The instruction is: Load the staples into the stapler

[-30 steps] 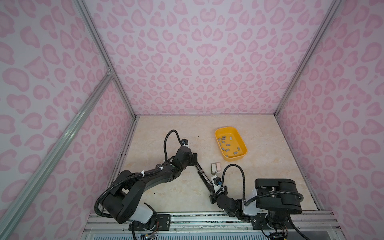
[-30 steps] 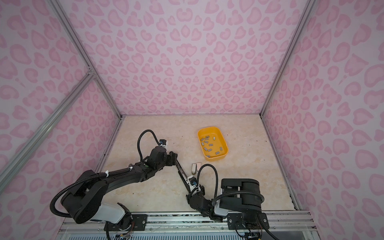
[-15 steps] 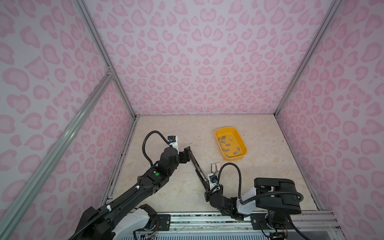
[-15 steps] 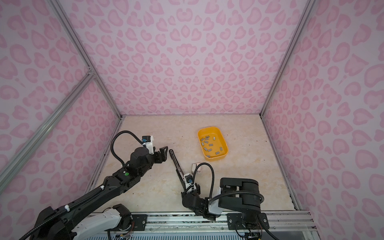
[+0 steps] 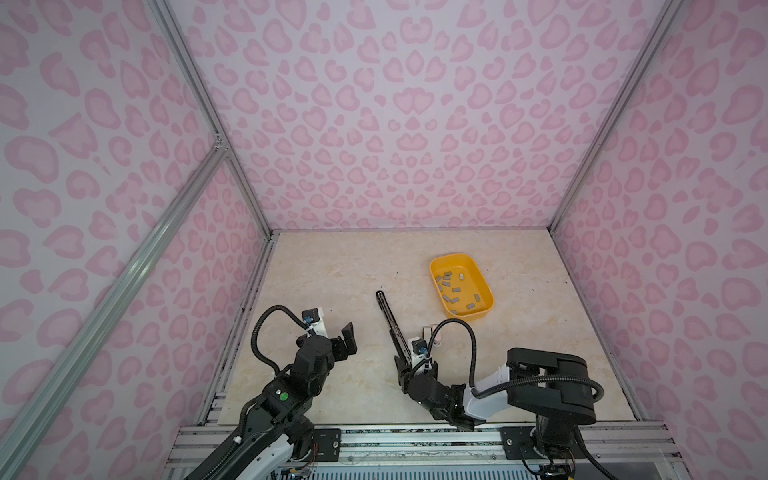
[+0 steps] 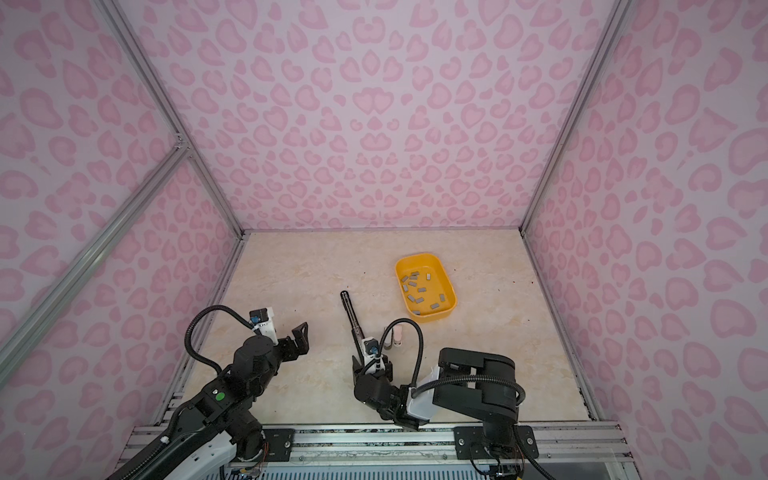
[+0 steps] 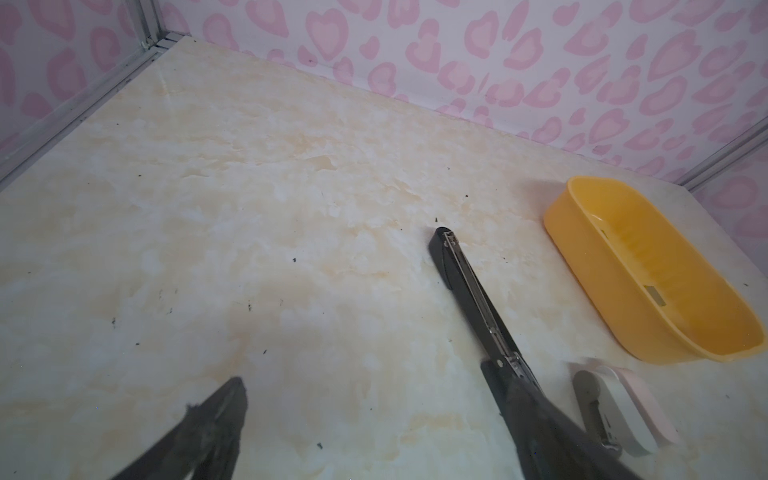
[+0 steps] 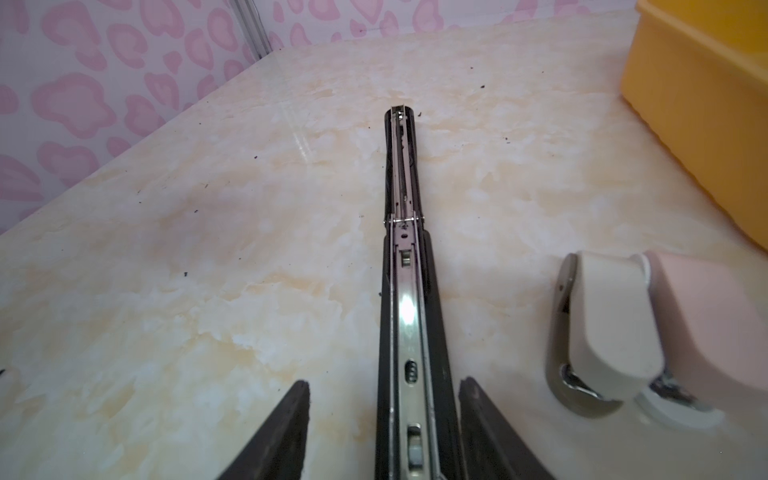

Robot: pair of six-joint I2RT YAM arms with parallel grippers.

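Black stapler (image 8: 405,291) lies opened flat between parted jaws of my right gripper (image 8: 384,384) (seemingly untouched); left gripper (image 5: 345,341) gapes wide; staples (image 5: 455,289) in yellow tray (image 5: 434,266).

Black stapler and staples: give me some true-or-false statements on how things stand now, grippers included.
1. The long black stapler lies opened out on the beige table. True.
2. The right gripper is shut on it. False: its jaws stand apart, either side of its near end.
3. Small grey metal staples lie in the yellow plastic tray. True.
4. The left gripper holds a staple. False: it is open and empty.
5. Two small staplers sit in the tray. False: the small white stapler and small pink stapler lie on the table beside the black stapler.
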